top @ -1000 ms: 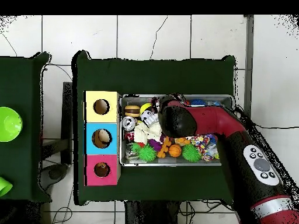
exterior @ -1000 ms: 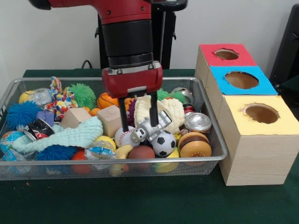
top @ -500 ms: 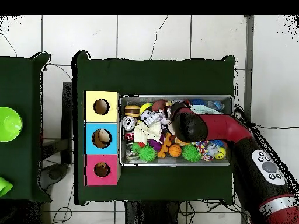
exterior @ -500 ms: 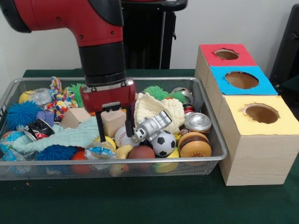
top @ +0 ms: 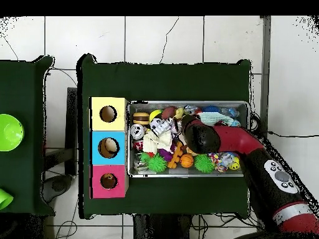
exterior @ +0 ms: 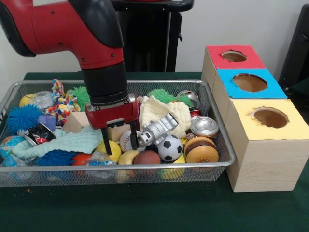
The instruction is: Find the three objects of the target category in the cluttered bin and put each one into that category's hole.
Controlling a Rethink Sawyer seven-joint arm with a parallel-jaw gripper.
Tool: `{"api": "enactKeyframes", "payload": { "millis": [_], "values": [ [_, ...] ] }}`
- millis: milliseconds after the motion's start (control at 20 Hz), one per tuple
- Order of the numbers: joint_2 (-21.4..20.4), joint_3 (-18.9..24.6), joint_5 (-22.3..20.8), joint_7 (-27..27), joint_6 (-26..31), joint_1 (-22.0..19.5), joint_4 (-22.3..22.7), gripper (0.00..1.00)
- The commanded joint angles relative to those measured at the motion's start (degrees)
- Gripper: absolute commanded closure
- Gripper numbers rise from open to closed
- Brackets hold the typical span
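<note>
1. The red arm (top: 249, 146) comes in from the bottom right and covers the middle of the wire-mesh bin (top: 187, 175).
2. Bin's stuffed with toys: green spiky balls (top: 157, 163), a basketball (top: 186, 160).
3. Left of it, touching, sits the box (top: 108, 147) with yellow, blue and red holes.

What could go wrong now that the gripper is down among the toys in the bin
The gripper hangs open low in the wire bin, one finger over a yellow ball packed against a baseball and a curved yellow toy, the other over the baseball. Closing here might pinch a neighbour or squeeze the ball out sideways. The mint cloth beside it could snag and lift along. The silver robot toy leans close by and might get knocked over.
</note>
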Motion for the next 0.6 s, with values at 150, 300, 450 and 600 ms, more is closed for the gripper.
{"api": "enactKeyframes", "payload": {
  "millis": [150,300,450,600],
  "values": [
    [-0.4,-0.7,0.7,2.5,4.2,3.7,0.0,0.00],
    [-1.6,-1.0,1.2,3.6,3.7,4.5,1.5,0.00],
    [-0.4,-1.1,-1.8,1.4,0.5,4.6,0.2,0.00],
    [0.5,0.1,-6.4,-2.3,-4.5,4.3,-3.0,0.00]
  ]
}}
